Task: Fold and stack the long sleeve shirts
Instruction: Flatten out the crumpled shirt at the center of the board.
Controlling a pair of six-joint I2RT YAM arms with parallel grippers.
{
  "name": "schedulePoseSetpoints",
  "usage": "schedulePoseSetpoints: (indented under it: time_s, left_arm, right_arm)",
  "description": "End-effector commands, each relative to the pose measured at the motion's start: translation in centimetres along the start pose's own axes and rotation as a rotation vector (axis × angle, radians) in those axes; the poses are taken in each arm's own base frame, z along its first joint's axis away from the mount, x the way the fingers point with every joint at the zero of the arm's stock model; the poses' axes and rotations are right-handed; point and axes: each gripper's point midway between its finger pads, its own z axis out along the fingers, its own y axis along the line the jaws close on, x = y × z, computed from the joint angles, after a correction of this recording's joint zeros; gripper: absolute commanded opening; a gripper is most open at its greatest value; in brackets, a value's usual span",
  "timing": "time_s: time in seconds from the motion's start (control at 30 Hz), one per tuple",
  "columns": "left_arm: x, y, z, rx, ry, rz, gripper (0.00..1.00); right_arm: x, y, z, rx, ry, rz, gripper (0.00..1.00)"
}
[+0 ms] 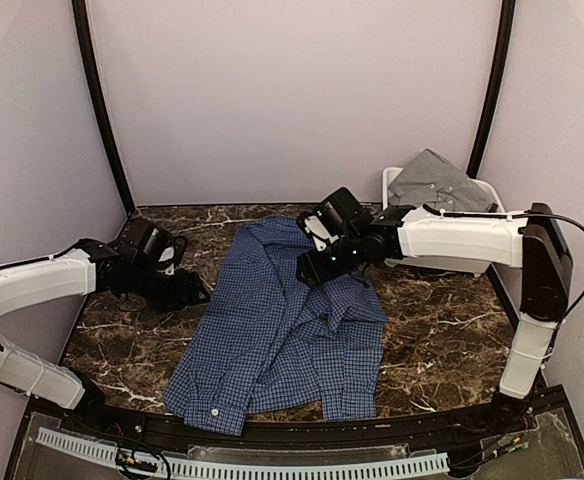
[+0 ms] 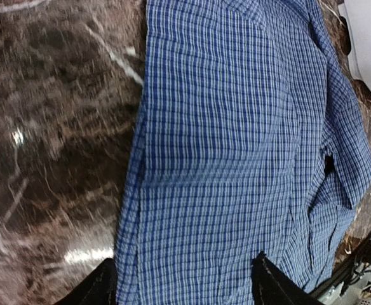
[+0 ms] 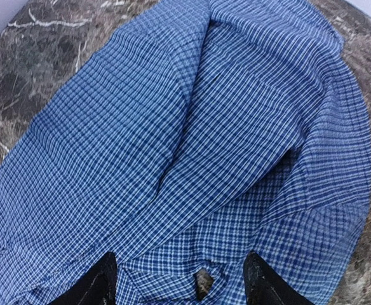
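Folding of navy-blue checked button-up cloth shirt (image 1: 272, 335), lying rumpled on dark marble tabletop (image 1: 432, 335), judged barely begun, with plain grey collared shirt (image 1: 437, 180) in white plastic bin (image 1: 387, 183); left gripper (image 1: 197, 292) and right gripper (image 1: 310, 270) wide, empty; next likely pinching rumpled right side flat.

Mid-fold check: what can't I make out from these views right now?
- Grey shirt in the white bin: top view only, near edge hidden by the right arm.
- Blue checked shirt: far part covered by that arm in top view; sleeves lost in folds.
- Marble table: blurred in left wrist view.
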Motion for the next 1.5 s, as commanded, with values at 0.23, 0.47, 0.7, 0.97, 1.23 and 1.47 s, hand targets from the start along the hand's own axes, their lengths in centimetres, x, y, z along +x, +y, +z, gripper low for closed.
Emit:
schedulePoseSetpoints:
  time_s: [0.23,0.47,0.7,0.97,1.23,1.47]
  left_arm:
    - [11.0,3.2,-2.8,-0.086,0.193,-0.128,0.63]
    - [14.8,2.3,-2.0,-0.059,0.311,-0.088,0.52]
    - [16.0,1.9,-1.5,-0.065,0.363,-0.059,0.47]
    - [15.7,1.6,0.1,-0.081,0.375,-0.043,0.44]
    - [15.5,1.6,1.0,-0.103,0.380,-0.033,0.31]
    - [11.3,-0.2,-1.2,-0.123,0.247,0.015,0.01]
  right_arm:
    - [3.7,2.3,2.2,-0.061,0.036,0.009,0.64]
    - [3.9,2.4,3.4,-0.061,0.048,0.004,0.63]
    - [4.2,2.0,4.3,-0.037,0.058,-0.007,0.62]
    - [4.5,1.8,4.9,-0.028,0.063,-0.010,0.62]
    - [4.3,1.5,4.8,-0.014,0.058,-0.019,0.62]
    - [4.5,1.3,5.0,-0.008,0.062,-0.021,0.62]
